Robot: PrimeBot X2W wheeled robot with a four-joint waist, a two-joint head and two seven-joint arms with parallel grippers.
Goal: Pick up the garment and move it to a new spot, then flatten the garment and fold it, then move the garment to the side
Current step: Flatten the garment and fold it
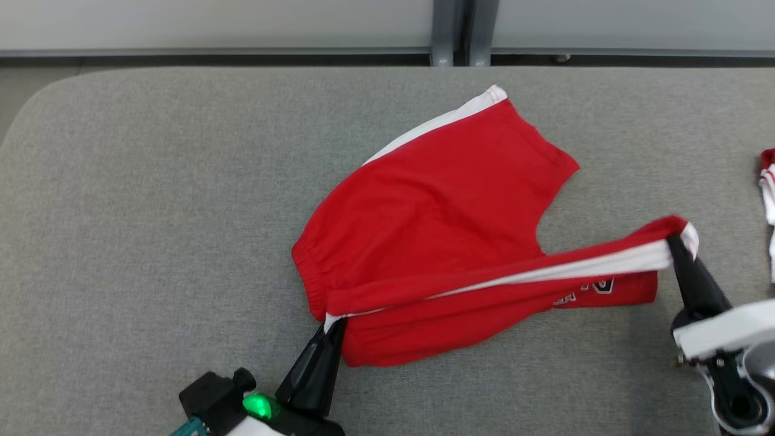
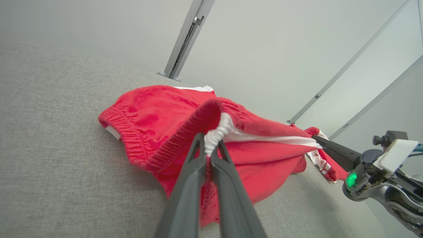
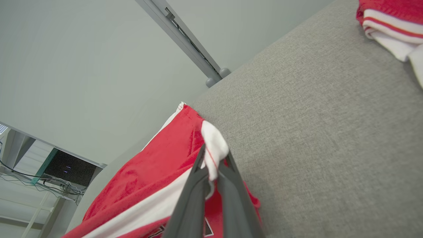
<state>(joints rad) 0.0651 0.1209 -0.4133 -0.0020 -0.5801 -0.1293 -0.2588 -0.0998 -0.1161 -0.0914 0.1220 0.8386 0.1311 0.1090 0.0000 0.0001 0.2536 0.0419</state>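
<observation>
Two pinch points, one garment. Left gripper [image 1: 335,324] had its jaws pressed together on the waistband corner of the garment [image 1: 442,206], close to the near edge of the grey table [image 1: 151,212]. Left wrist view agreed: a white bunch of cloth nipped between the dark fingers [image 2: 195,165].

Right gripper [image 1: 677,242] had its jaws likewise closed, on the hem end of the white stripe [image 1: 581,266], toward the table's right side. Right wrist view showed a white fold of cloth squeezed at the tips of that gripper [image 3: 211,155].

Between the two grips the striped side edge ran taut and sat raised off the table. Likely reason: holding both ends of one side seam gives a straight line to pull, so the cloth can be spread or laid over cleanly.

Rest of the garment lay on the table's middle, wrinkled. One leg pointed at the table's far edge, and the elastic waistband [image 1: 306,266] faced the table's left. White lettering [image 1: 596,287] was partly hidden under the raised edge.

Second red-and-white cloth [image 1: 768,188] sat at the table's right edge, apart from the right gripper.

Judgement: flatten/fold stage, not flat yet, fold not done. Both grips held only a small bit of cloth, so a hard pull could slip one out.
</observation>
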